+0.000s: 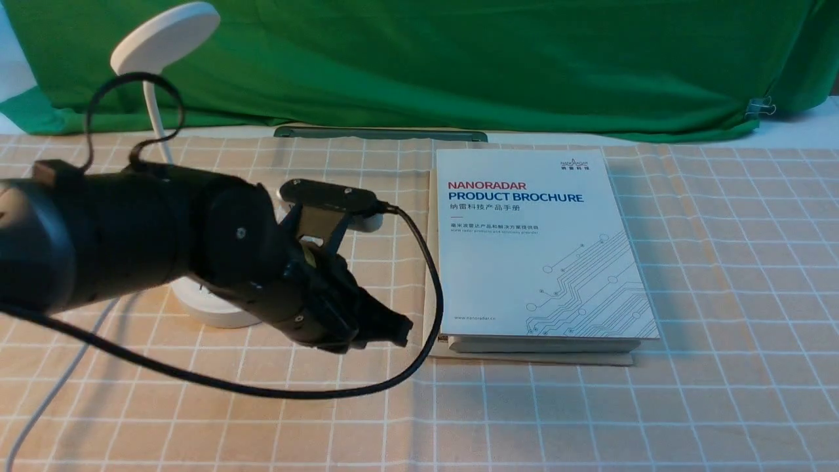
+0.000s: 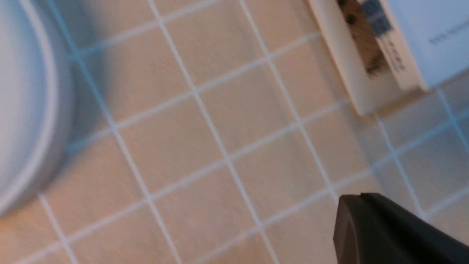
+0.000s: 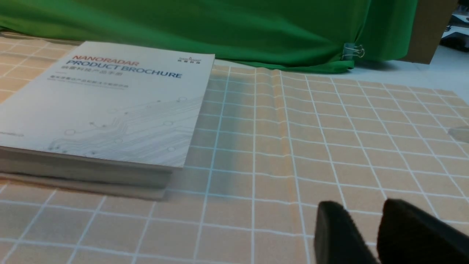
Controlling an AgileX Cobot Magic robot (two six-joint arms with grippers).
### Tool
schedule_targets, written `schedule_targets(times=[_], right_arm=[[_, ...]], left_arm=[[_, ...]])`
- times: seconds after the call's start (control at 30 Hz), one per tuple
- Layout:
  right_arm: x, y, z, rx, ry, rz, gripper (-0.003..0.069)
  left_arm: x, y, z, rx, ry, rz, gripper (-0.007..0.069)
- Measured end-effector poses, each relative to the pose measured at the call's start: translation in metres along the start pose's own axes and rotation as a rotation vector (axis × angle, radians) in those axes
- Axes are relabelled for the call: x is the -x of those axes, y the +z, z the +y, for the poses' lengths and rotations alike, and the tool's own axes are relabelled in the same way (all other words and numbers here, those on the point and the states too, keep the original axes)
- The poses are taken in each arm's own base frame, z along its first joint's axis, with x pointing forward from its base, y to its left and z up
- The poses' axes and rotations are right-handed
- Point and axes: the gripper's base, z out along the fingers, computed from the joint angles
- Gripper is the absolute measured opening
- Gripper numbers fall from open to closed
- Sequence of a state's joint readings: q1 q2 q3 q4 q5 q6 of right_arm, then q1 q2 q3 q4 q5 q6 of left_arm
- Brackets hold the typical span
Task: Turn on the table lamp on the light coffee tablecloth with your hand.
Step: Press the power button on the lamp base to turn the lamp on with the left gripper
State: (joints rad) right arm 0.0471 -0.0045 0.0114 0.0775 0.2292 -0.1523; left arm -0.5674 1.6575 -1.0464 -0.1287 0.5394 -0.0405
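**Item:** table lamp (image 1: pixel 164 36), white plastic.

**Location:** it is standing at the left side of the light coffee tablecloth (image 1: pixel 721 262), which is covering the counter (image 1: pixel 803 124), left of a brochure stack (image 1: pixel 537 242).

**Appearance:** a flat disc head is topping a thin curved neck. The round base (image 1: pixel 213 311) is sitting half hidden behind the arm, with no buttons showing.

**Handling (judged):** the lamp is probably light and prone to sliding on cloth, with a neck that is likely yielding under load. It is calling for a straight downward press on the base, not a grip.

**Left pincer** (image 1: pixel 396 331): hovering just right of the base, fingers drawn together, holding nothing.

**Right pincer** (image 3: pixel 366 211): showing a narrow gap, empty.
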Motion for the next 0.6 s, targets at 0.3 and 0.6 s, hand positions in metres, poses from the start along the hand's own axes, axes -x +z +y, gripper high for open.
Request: schedule_targets(times=[0.3, 0.6], right_arm=[[0.000, 0.000, 0.000, 0.000, 0.002, 0.000, 0.0239], [0.000, 0.000, 0.000, 0.000, 0.002, 0.000, 0.0239]], left_arm=[[0.036, 0.024, 0.058, 0.143, -0.171, -0.093, -0.0001], [0.043, 0.041, 0.101, 0.204, -0.234, -0.102, -0.0002]])
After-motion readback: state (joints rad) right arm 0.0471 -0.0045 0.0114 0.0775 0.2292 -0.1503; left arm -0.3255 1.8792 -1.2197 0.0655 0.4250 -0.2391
